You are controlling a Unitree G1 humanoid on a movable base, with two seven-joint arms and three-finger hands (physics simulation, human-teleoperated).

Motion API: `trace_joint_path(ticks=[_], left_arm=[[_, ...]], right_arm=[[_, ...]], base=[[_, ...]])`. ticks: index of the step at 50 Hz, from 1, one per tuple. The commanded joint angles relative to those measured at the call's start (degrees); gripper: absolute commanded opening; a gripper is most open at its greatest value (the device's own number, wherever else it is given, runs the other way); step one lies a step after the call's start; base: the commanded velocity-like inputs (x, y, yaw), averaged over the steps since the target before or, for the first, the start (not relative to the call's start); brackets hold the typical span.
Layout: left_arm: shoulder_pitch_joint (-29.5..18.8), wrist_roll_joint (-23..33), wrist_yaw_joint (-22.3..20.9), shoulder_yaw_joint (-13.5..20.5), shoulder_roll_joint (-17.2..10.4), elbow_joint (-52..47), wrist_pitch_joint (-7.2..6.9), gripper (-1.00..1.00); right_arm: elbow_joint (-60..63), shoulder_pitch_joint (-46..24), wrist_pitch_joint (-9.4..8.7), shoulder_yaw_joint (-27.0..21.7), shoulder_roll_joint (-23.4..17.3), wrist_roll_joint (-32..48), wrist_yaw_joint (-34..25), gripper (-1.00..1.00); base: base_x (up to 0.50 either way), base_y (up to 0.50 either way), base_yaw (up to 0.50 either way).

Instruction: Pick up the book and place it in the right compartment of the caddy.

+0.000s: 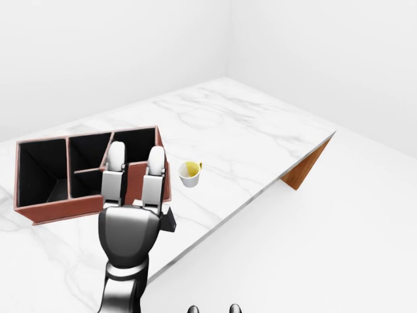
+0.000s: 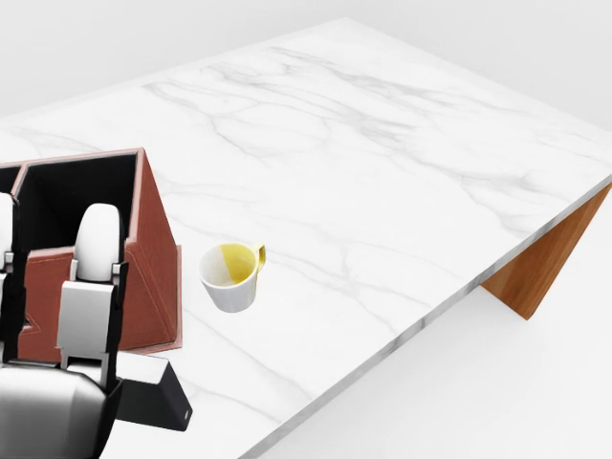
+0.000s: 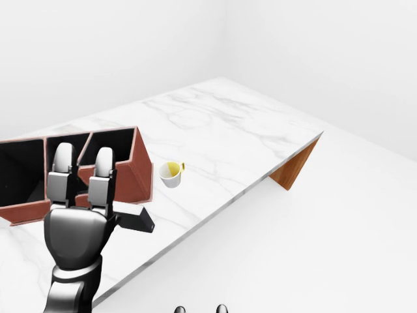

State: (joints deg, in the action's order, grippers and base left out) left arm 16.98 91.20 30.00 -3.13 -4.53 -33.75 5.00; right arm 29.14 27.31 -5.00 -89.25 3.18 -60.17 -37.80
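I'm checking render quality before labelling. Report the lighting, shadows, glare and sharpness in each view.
Left-eye view: flat, even light, all sharp, no blur; the caddy interior renders near black. Head view: the cup casts almost no shadow on the marble table, no glare. Right-eye view: soft highlights on the glossy hand; the dark block beside it shows no detail.

Glossy white marble table [image 1: 247, 137] is showing grey veining over a wood-toned underside; the caddy [image 1: 39, 212] is looking matt reddish-brown, leather-like; the hand [image 1: 130, 231] is gleaming like polished metal.
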Motion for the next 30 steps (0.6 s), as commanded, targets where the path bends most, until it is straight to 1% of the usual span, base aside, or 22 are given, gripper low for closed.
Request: trace_joint_path(ticks=[1,5,14,21,26,30], left_arm=[[0.8,1.8,0.0,-0.2,-1.2,5.3,0.00,1.00],[1.1,2.0,0.0,-0.7,-1.5,7.5,0.00,1.00],[0.1,3.4,0.0,-1.9,-2.2,12.0,0.00,1.00],[-1.4,4.3,0.0,-2.4,-2.8,16.0,0.00,1.00],[-3.5,3.7,0.0,-2.0,-3.0,18.5,0.00,1.00],[-4.2,3.9,0.0,-2.3,-3.1,20.8,0.00,1.00]], right_arm=[[0.4,0.2,0.00,-0.2,0.2,-0.4,-0.3,1.00],[0.0,0.1,0.00,-0.2,0.2,-0.2,-0.5,1.00],[0.2,0.3,0.00,-0.3,0.3,-0.3,-0.5,1.00],[-0.5,-0.1,0.00,0.3,0.0,0.5,-0.7,1.00],[-0.7,-0.2,0.00,0.6,0.1,1.0,-1.0,1.00],[-0.9,-0.1,0.00,0.7,0.1,1.0,-1.0,1.00]], base=[[0.00,0.00,0.00],[0.00,0.00,0.00],[0.00,0.00,0.00],[0.00,0.00,0.00],[0.00,0.00,0.00],[0.00,0.00,0.00]])
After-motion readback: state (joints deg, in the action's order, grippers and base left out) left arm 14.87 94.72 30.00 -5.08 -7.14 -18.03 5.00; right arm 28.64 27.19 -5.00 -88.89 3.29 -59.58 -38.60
